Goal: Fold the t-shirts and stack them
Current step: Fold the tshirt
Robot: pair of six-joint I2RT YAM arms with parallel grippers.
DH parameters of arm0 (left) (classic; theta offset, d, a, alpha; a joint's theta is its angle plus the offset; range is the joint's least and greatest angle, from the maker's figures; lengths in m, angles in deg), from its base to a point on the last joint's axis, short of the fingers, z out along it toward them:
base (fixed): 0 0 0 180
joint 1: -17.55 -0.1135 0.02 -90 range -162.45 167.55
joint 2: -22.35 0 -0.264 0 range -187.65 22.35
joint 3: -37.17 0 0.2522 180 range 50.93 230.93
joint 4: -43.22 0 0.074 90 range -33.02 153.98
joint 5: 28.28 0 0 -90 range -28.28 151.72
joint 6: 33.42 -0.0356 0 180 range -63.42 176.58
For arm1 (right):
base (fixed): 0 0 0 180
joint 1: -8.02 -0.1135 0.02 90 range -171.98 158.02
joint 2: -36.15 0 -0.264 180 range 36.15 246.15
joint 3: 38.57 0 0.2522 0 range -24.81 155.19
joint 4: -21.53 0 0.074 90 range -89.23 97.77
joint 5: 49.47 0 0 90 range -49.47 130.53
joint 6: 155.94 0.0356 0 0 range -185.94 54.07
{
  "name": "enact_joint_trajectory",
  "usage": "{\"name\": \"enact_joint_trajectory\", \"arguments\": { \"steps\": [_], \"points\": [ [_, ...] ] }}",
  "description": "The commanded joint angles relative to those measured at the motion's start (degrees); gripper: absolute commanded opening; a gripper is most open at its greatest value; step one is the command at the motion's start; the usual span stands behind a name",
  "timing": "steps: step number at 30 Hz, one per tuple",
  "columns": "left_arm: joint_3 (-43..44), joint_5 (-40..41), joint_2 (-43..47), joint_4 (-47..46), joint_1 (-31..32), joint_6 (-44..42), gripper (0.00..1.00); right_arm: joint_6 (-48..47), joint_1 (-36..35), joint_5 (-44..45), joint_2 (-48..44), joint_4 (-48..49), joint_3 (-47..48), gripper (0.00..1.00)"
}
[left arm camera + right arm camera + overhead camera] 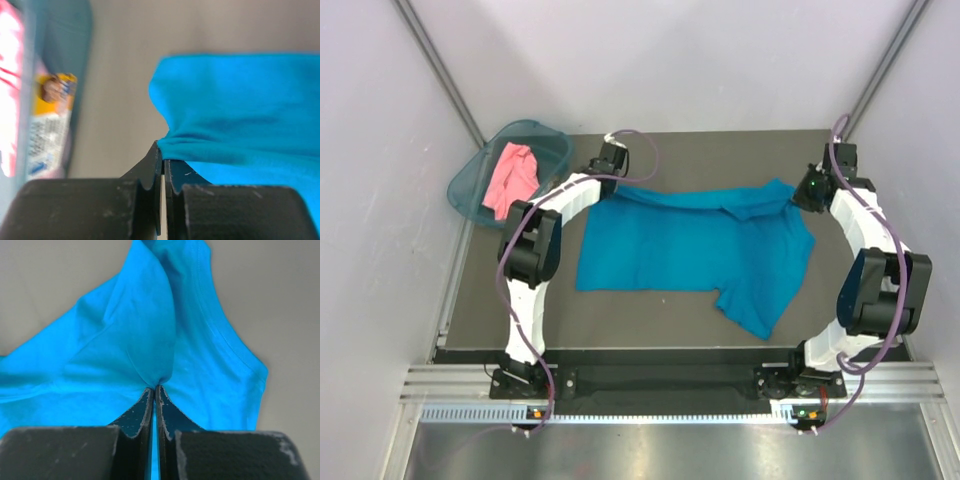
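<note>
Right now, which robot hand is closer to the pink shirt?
Left. The left gripper pinches the blue shirt just beside the basket holding the pink shirt; the right gripper pinches it far across the table.

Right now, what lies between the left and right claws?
The teal-blue t-shirt spans the stretch from left claw to right claw, both pinching it; the top external view shows this.

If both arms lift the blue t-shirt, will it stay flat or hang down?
Probably floppy: the blue t-shirt bunches into folds at both shut jaws. Its unheld middle would likely sag. It looks thin, so likely light.
</note>
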Motion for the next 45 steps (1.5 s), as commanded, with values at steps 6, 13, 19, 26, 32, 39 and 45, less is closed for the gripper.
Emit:
{"name": "enact_joint_trajectory", "arguments": {
  "steps": [6,13,19,26,32,39,45],
  "points": [
    [-6.5,3.4,7.1,3.8,1.0,7.0,0.41,-1.4,1.1,1.1,-7.0,-2.7,-8.3,0.04],
    [-7.2,-0.9,11.4,5.6,0.9,14.2,0.74,-1.9,3.2,-3.7,-3.0,1.7,-6.0,0.48],
    [-4.6,-12.0,13.5,4.8,-0.6,15.0,0.72,-1.4,5.0,-9.0,9.9,2.6,11.1,0.52],
    [-2.8,-19.4,12.0,5.9,-3.7,18.8,0.65,-3.4,5.2,-14.0,21.3,3.5,19.9,0.41],
    [-2.8,-23.1,10.9,5.4,-4.2,21.1,0.63,-6.3,5.2,-15.2,27.4,5.7,23.6,0.38],
    [-3.6,-26.5,10.8,5.5,-6.1,22.6,0.62,-8.1,5.1,-15.9,30.4,8.0,24.5,0.36],
    [-5.1,-28.1,11.3,5.1,-7.6,22.9,0.62,-8.6,5.0,-15.7,33.3,8.6,27.7,0.36]
  ]
}}
